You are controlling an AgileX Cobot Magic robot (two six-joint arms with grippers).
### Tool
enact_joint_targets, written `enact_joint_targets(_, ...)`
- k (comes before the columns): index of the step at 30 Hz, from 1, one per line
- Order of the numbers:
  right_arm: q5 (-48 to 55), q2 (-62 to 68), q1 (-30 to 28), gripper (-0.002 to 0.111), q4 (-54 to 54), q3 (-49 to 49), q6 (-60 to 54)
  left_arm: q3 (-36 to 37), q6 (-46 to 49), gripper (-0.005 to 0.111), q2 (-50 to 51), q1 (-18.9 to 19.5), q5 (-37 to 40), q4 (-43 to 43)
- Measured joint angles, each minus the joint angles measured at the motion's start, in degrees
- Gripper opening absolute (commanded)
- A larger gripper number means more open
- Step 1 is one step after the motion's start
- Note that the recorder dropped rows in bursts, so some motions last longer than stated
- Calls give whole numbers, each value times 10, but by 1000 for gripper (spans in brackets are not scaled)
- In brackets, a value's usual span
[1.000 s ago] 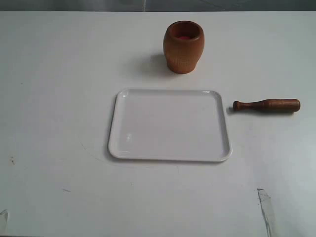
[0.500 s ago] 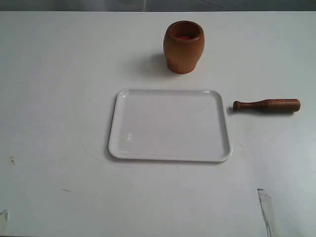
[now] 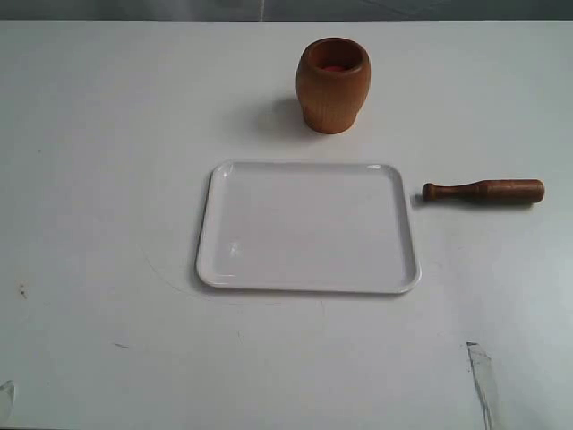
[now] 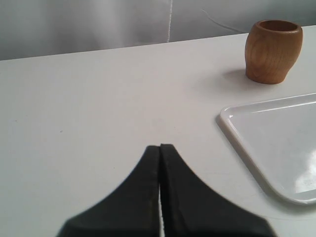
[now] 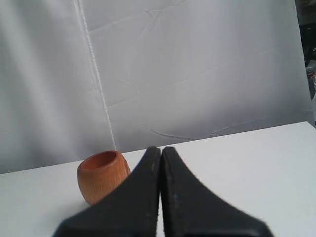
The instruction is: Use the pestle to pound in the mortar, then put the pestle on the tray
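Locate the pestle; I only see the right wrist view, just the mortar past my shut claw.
Observer: The pestle lies flat, right of the tray in the exterior view, not touching it.
Operator: Give its heading.
Observer: Small knob toward the tray, thick end away.
Operator: Report the left claw.
Observer: The left claw is shut, holding nothing.

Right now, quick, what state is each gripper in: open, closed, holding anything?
Left gripper: closed, holding nothing.
Right gripper: closed, holding nothing; the pestle lies on the table.
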Motion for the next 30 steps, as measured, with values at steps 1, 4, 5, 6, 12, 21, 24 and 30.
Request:
enact_joint_targets(1, 0, 0, 0, 0, 1, 0, 0, 0, 0, 0, 0, 0, 0, 0)
enact_joint_targets(4, -6, 0, 0, 0, 3, 0, 0, 0, 0, 0, 0, 0, 0, 0)
enact_joint_targets(5, -11, 0, 0, 0, 4, 0, 0, 0, 0, 0, 0, 0, 0, 0)
enact_joint_targets(6, -16, 0, 0, 0, 6, 0, 3, 0, 0, 0, 0, 0, 0, 0)
enact_joint_targets(12, -125, 0, 0, 0, 7, -3, 52, 0, 0, 0, 0, 0, 0, 0)
enact_joint_targets(21, -90, 71, 0, 0, -109, -256, 61, 0, 0, 0, 0, 0, 0, 0)
enact_joint_targets(24, 13, 159, 0, 0, -166, -378, 55, 0, 0, 0, 0, 0, 0, 0)
enact_joint_targets(30, 256, 350, 0, 0, -183, -604, -72, 0, 0, 0, 0, 0, 0, 0)
